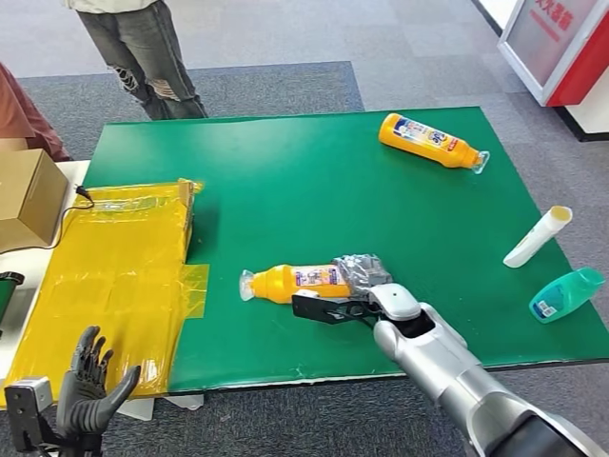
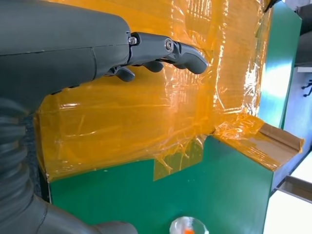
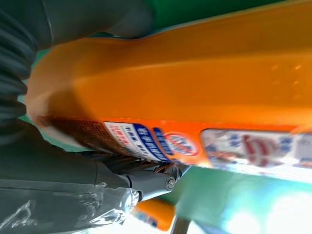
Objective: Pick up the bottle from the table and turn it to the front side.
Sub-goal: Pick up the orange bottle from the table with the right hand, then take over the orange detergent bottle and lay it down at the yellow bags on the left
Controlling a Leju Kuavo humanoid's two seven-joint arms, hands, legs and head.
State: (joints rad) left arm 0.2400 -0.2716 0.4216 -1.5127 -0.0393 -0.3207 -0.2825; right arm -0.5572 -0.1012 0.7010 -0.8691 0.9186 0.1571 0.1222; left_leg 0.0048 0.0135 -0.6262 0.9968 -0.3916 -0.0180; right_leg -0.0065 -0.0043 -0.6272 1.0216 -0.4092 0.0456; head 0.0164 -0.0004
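An orange bottle (image 1: 302, 282) with a clear cap lies on its side on the green table (image 1: 302, 181), cap pointing left. My right hand (image 1: 355, 288) wraps its base end, fingers over the top and the wrist camera's black mount along the near side. In the right wrist view the bottle (image 3: 184, 83) presses against the palm, its blue and white label facing a dark finger (image 3: 154, 181). My left hand (image 1: 89, 386) hovers at the lower left with fingers spread, holding nothing. The left wrist view has its fingers (image 2: 165, 51) stretched out over yellow wrapping, and the bottle's cap (image 2: 187, 226) at the frame's edge.
A flat package in yellow tape (image 1: 108, 276) lies on the table's left side. A second orange bottle (image 1: 431, 141) lies far right, with a white tube (image 1: 539, 236) and a teal bottle (image 1: 567, 293) near the right edge. A cardboard box (image 1: 29, 195) sits left. A person (image 1: 144, 57) stands behind.
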